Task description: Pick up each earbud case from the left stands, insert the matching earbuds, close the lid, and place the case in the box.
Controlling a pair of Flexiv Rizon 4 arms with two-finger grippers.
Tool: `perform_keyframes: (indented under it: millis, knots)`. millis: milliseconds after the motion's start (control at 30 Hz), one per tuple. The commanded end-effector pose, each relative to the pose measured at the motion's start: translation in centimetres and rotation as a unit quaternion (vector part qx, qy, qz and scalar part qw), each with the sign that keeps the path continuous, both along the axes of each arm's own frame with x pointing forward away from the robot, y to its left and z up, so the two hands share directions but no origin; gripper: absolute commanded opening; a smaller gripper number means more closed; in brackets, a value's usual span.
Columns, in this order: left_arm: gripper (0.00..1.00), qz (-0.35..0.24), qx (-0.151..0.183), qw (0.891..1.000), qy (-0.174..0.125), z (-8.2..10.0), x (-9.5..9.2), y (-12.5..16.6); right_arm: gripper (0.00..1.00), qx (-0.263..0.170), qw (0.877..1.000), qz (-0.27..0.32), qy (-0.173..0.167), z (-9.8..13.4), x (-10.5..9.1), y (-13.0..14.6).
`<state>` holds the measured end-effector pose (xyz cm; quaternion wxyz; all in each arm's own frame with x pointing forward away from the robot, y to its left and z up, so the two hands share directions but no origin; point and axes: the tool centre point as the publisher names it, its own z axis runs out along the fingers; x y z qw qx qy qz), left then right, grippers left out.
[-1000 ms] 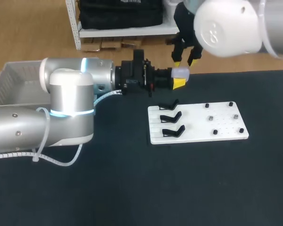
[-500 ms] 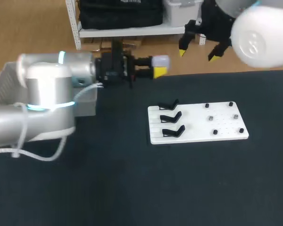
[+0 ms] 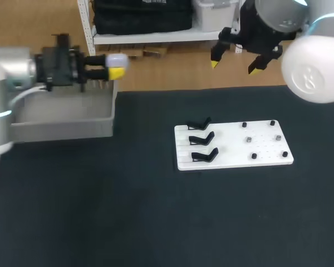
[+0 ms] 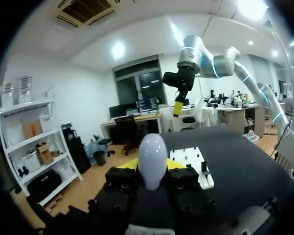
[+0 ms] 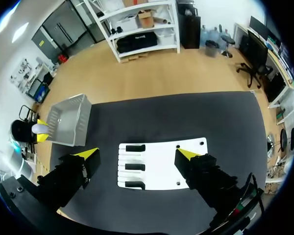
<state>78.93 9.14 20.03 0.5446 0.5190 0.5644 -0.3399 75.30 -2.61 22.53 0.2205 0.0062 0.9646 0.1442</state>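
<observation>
My left gripper (image 3: 114, 67) is shut on a white earbud case (image 3: 116, 59) with its lid closed, held in the air by the far right corner of the grey box (image 3: 61, 129). In the left wrist view the case (image 4: 153, 159) stands upright between the yellow fingertips (image 4: 129, 164). The white board (image 3: 234, 146) carries three black stands (image 3: 202, 138) on its left side, all bare. My right gripper (image 3: 234, 65) hangs open and empty high above the table's far edge, behind the board. From the right wrist, the board (image 5: 161, 169) lies far below the gripper (image 5: 137, 154).
Small dark pegs and grey pieces (image 3: 248, 139) dot the board's right half. The box (image 5: 68, 120) sits at the table's far left corner, and its inside looks bare. Black mat covers the table around the board.
My left arm has swung left with the case, from behind the board to the box. My right gripper has opened wide, let go of the case and drawn back to the right.
</observation>
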Motion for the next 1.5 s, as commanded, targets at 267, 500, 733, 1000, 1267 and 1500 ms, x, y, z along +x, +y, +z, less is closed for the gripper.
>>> perform_keyframes:
  millis: [267,500,733,1000,1267,1500]
  knots:
    - [0.00,0.064,0.015,0.996,0.052,-5.7,0.7,9.4,1.00,0.000,1.000,-0.003,-0.006,0.0,-0.3,-0.1]
    - [0.00,0.101,0.016,0.990,0.099,-9.8,2.1,11.2,1.00,0.000,1.000,-0.003,-0.006,0.0,-0.3,-0.1]
    - [1.00,0.104,0.022,0.987,0.121,-11.3,2.3,11.3,1.00,0.000,1.000,-0.003,-0.006,0.0,-0.3,-0.1]
    - [1.00,0.094,0.046,0.989,0.102,-8.0,1.3,9.7,1.00,0.000,1.000,-0.003,-0.006,0.0,-0.3,-0.1]
    - [1.00,0.081,0.058,0.988,0.115,-5.4,-1.7,4.8,1.00,0.022,0.999,0.023,-0.007,0.0,-0.5,-0.6]
    - [1.00,0.084,0.052,0.986,0.133,-4.3,-3.9,1.1,1.00,0.069,0.991,0.112,-0.017,0.0,-1.8,-3.1]
